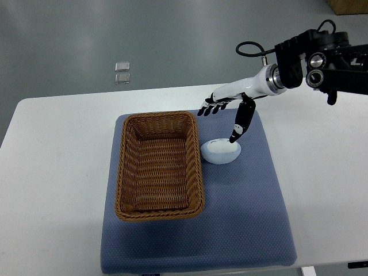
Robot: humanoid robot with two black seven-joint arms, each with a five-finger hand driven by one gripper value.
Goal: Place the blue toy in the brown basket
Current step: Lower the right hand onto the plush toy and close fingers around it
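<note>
Woven wicker basket [159, 167], matt textured cloth mat [247, 213], smooth glossy toy [221, 151].

Right robot hand [225, 109] extended, fingers spread, thumb down.

Brown woven basket [160, 167] on a blue-grey dotted mat [241, 218]; mat on white table [52, 190]. Toy [221, 151] right of basket: pale blue-white, dark markings on top. Right hand [227, 112] white with black fingers [210, 108]. Floor grey.

White table [52, 172], grey floor [144, 40], perhaps cardboard box [348, 6] corner
</note>
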